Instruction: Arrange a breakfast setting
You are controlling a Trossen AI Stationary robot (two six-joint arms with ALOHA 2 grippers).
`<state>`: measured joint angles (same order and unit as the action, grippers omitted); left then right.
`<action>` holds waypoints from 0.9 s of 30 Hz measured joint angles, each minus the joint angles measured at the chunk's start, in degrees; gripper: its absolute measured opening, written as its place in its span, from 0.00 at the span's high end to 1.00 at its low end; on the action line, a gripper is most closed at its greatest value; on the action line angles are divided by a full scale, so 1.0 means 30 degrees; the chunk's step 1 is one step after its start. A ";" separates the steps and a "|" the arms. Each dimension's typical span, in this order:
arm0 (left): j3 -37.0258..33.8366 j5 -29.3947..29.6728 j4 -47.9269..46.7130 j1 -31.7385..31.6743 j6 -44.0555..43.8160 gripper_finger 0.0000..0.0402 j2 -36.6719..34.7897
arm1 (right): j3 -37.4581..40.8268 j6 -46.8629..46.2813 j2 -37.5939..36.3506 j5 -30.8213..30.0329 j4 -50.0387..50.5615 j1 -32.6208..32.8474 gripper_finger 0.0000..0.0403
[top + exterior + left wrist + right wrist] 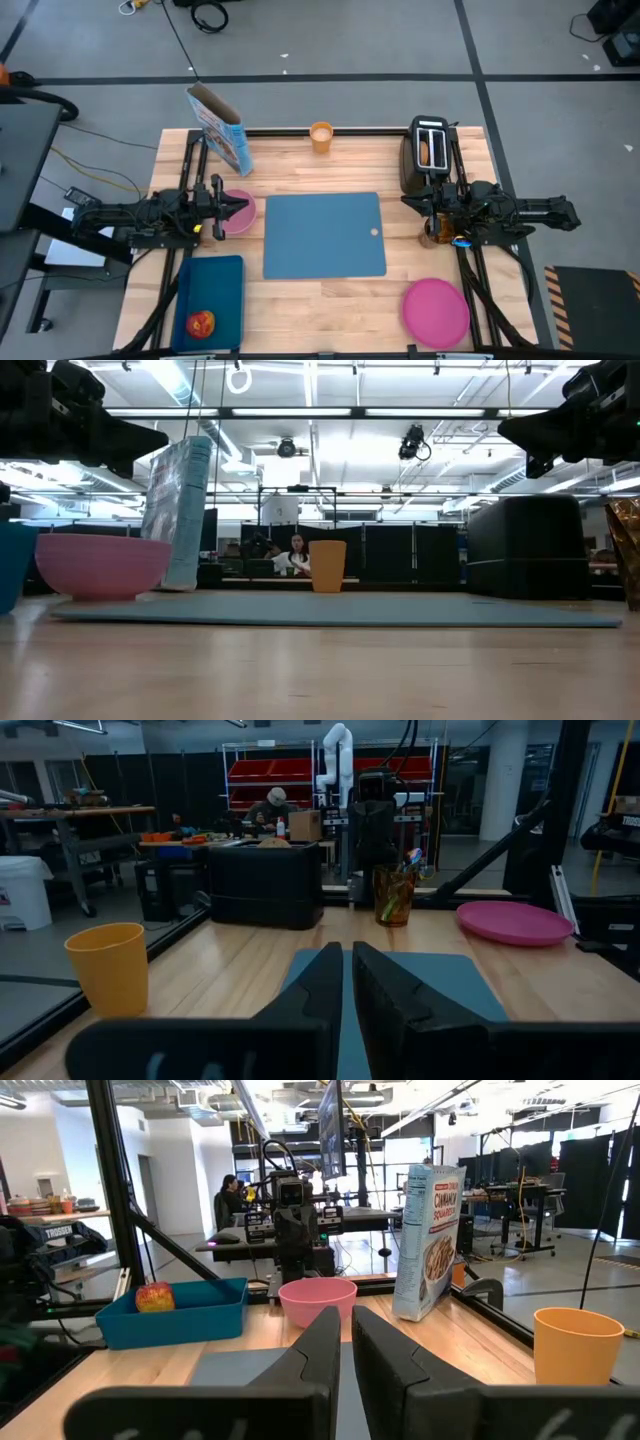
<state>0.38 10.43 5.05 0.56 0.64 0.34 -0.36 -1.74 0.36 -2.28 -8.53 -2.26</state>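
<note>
Breakfast setting pieces lie scattered around the blue placemat (pixel 324 235) at mid-counter, its long axis running left to right between the two arms. At far left, the red apple (pixel 201 323) sits in the dark-blue tray (pixel 225 270) at the near corner, with the cereal box (pixel 219 128) standing upright at the far left edge. The left claw (pixel 240 208) hovers with its fingers pressed together and empty, directly over the pink bowl (pixel 243 218), which rests just left of the placemat, making this arm by far the nearer one for the bowl. The orange cup (pixel 321 137) stands at the far edge, beyond the placemat. At right, the right claw (pixel 410 203) is likewise pinched shut on nothing, beside the black toaster (pixel 430 150), where a toast slice (pixel 424 149) shows in a slot. The pink plate (pixel 436 311) lies at the near right corner, closest to the right arm; a judgement only
</note>
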 joint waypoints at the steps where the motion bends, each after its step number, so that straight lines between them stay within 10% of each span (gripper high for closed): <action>1: -0.0003 -0.0001 -0.0004 0.0000 0.0003 0.91 0.0007 | 0.0005 -0.0007 0.0000 -0.0002 0.0004 0.0007 0.90; 27: -0.0001 -0.0006 0.0000 0.0000 0.0006 0.91 0.0002 | 0.0001 0.0000 0.0006 -0.0166 -0.0516 0.0000 0.90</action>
<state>0.37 10.41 5.05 0.56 0.66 0.34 -0.36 -1.74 0.38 -2.78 -10.08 -2.26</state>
